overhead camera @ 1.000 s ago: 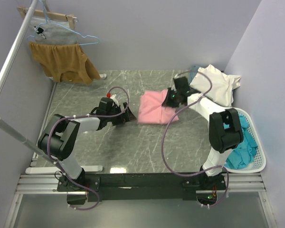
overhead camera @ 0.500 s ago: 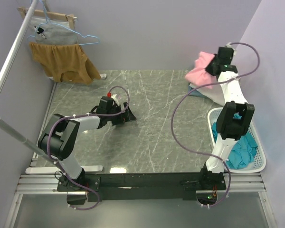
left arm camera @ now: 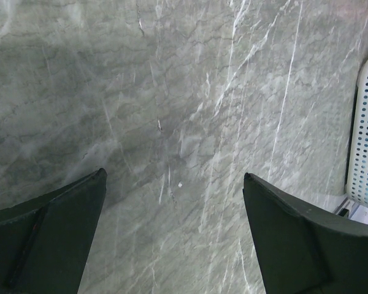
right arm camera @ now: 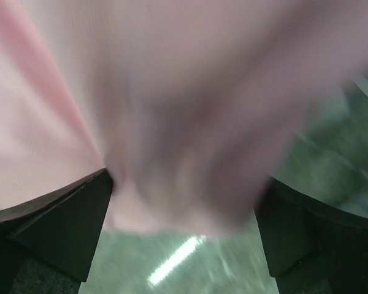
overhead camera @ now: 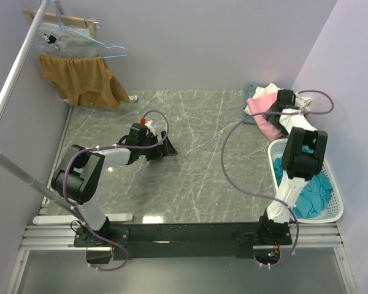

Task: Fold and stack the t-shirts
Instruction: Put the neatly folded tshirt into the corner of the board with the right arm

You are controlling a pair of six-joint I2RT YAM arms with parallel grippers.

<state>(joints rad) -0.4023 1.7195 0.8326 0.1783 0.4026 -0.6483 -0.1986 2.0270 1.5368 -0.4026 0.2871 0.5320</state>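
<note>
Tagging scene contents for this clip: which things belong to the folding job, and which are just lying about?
Job: pink t-shirt, cream-white t-shirt, grey-blue t-shirt, teal t-shirts in the white basket.
Lying about: mustard-brown garment and grey garment, both hanging up.

A pile of t-shirts (overhead camera: 265,109) lies at the table's (overhead camera: 196,184) far right corner; before it stands a basket (overhead camera: 338,212) holding more t-shirts (overhead camera: 313,191); garments (overhead camera: 80,79) hang far left.

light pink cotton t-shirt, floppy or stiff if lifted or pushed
Probably floppy: the light pink cotton t-shirt lies rumpled in soft folds on the pile, below the open right end effector. Likely light, being thin cloth. Pushed, it would probably bunch rather than slide whole.
</note>
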